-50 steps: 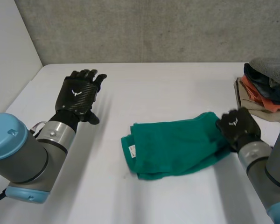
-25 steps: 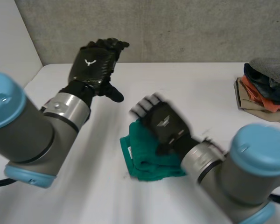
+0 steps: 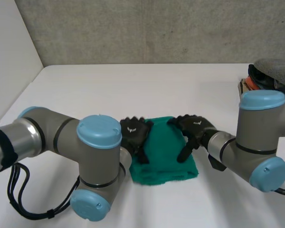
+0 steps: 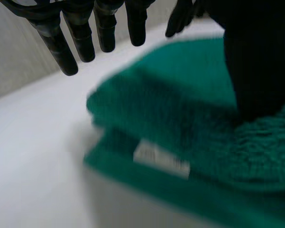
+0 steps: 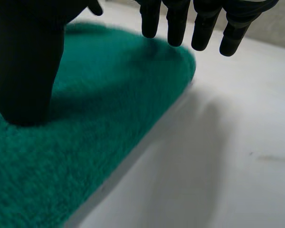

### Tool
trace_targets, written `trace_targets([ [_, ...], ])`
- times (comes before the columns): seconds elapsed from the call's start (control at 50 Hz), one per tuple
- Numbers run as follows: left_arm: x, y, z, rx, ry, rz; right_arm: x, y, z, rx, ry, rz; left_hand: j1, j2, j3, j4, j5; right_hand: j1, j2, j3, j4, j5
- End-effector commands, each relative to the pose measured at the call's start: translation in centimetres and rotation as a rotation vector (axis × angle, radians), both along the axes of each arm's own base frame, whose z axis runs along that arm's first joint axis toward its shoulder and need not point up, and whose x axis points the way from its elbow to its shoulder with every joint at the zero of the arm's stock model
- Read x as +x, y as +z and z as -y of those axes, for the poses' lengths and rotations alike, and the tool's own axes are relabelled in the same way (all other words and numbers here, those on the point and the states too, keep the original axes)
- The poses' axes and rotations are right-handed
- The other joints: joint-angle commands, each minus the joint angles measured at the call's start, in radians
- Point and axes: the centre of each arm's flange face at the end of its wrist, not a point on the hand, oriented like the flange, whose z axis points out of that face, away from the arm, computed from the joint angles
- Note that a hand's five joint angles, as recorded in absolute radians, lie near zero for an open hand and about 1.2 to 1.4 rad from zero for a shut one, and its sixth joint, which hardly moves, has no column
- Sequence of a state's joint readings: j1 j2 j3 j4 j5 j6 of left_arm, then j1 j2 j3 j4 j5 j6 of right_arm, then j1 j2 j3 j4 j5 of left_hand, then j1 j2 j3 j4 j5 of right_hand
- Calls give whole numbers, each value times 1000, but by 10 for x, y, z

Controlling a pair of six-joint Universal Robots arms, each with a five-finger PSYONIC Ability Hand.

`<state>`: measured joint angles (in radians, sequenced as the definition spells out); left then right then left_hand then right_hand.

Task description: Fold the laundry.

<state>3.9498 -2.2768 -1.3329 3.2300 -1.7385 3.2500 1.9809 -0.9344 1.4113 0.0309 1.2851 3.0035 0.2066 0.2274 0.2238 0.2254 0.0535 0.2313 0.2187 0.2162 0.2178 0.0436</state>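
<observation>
The folded towel [image 3: 164,154] lies on the bench [image 3: 133,90]. The left hand [image 3: 134,134] and right hand [image 3: 194,128] press its opposite edges, fingers loose, gripping nothing. A dragging lift-off could snag a layer and undo the fold.

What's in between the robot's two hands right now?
Only the folded green towel: its bare middle spans the gap between the left hand and the right hand, which rest on opposite sides of it, as the head view shows.
</observation>
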Motion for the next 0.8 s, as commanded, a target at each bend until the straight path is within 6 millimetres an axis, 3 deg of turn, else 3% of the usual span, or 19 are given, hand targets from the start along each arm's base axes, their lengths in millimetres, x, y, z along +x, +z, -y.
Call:
trace_targets([
  [0.02, 6, -3, -1, -48, -37, 172, -2, -11, 0, -77, 69, -151, 63, 42, 46, 44, 41, -57, -44, -42, -43, -44],
  [0.12, 4, 8, -6, -68, -55, 168, -8, 0, 2, -166, 38, -243, 51, 30, 34, 32, 29, -57, -44, -42, -43, -44],
  [0.2, 1, 59, -9, -175, -61, 71, -8, 22, 0, -244, 11, -226, 22, 1, 5, 3, 0, -57, -44, -42, -43, -44],
  [0.32, 11, 111, 0, -288, -34, -47, -3, 56, -25, -399, 31, -162, -2, -23, -19, -21, -23, -57, -44, -42, -43, -44],
  [0.36, 16, 131, 3, -326, -62, -96, -4, 58, -32, -419, 38, -150, -2, -23, -19, -21, -23, -57, -44, -42, -43, -44],
  [0.46, 22, 163, -3, -344, -212, -217, -2, 39, -63, -407, 96, -144, 10, -11, -7, -9, -12, -57, -44, -42, -43, -44],
  [0.58, 25, 175, -6, -207, -388, -392, 4, 15, -92, -397, 164, -135, 24, 4, 7, 6, 3, -57, -44, -42, -43, -44],
  [0.7, 26, 174, -7, -128, -442, -452, 8, -6, -94, -390, 194, -135, 33, 13, 16, 15, 12, -57, -44, -42, -43, -44],
  [0.8, 27, 175, -7, -132, -428, -454, 14, -16, -85, -427, 195, -156, 33, 13, 16, 15, 12, -26, -14, -11, -13, -13],
])
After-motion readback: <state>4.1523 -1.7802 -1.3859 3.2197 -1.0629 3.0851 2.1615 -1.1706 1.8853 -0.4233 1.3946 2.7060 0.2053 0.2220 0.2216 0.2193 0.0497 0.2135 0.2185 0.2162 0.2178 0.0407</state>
